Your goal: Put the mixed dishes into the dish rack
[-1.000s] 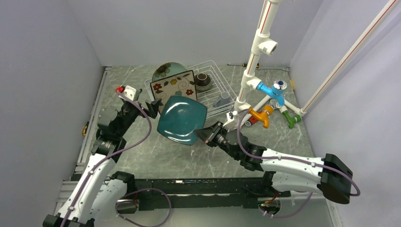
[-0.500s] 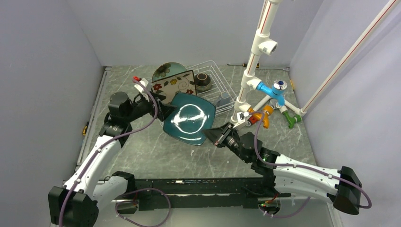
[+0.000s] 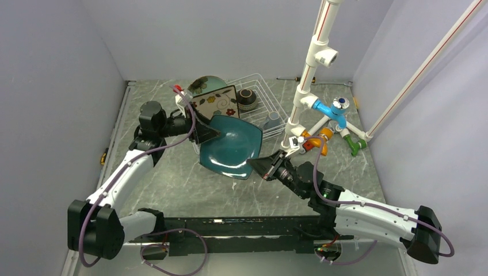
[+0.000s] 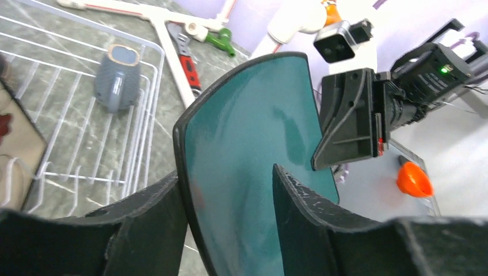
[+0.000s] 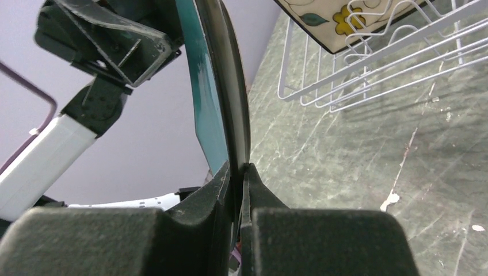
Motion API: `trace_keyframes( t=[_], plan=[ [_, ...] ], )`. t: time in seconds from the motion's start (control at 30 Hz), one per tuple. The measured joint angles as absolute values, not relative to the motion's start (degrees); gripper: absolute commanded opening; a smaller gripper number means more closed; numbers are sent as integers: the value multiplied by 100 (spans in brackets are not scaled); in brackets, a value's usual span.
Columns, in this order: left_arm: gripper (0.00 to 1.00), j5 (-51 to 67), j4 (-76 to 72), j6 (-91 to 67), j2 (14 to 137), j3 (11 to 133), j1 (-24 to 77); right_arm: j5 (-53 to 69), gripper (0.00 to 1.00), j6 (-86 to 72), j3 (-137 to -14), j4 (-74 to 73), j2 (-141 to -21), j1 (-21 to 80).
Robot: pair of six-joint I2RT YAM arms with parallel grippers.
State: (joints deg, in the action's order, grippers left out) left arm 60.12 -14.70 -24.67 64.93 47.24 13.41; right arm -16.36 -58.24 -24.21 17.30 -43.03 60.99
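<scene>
The dark teal square plate hangs tilted above the table, just in front of the white wire dish rack. My right gripper is shut on its near right edge, the rim pinched between the fingers in the right wrist view. My left gripper is open and straddles its left edge in the left wrist view, with the rim against one finger. The cream floral plate, pale green plate, brown bowl and grey mug are in the rack.
The white pipe stand with coloured fittings rises right of the rack, close to my right arm. Grey walls close in the table on the left, back and right. The mug lies on the rack wires.
My left arm swung right and its open jaws closed in around the teal plate's left edge. My right gripper carried the plate slightly right.
</scene>
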Motion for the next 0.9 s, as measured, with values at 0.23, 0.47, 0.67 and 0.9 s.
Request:
trace_keyframes(
  t=[0.23, 0.47, 0.67, 0.9],
  plan=[
    [28, 6681, -1678, -3030, 7120, 4928, 1341, -1597, 0, -5647, -2414, 1758, -4211, 6090],
    [34, 6921, -1931, -3367, 7188, 4928, 1354, -1586, 0, -5544, -2414, 1772, -4228, 6066],
    [2, 6980, -1922, -3326, 7185, 4954, 1369, -1450, 0, -5435, -2449, 1712, -4233, 6016],
    [0, 6910, -2049, -3236, 7035, 4906, 1367, -1343, 35, -5251, -2703, 1361, -4335, 5968]
  ],
)
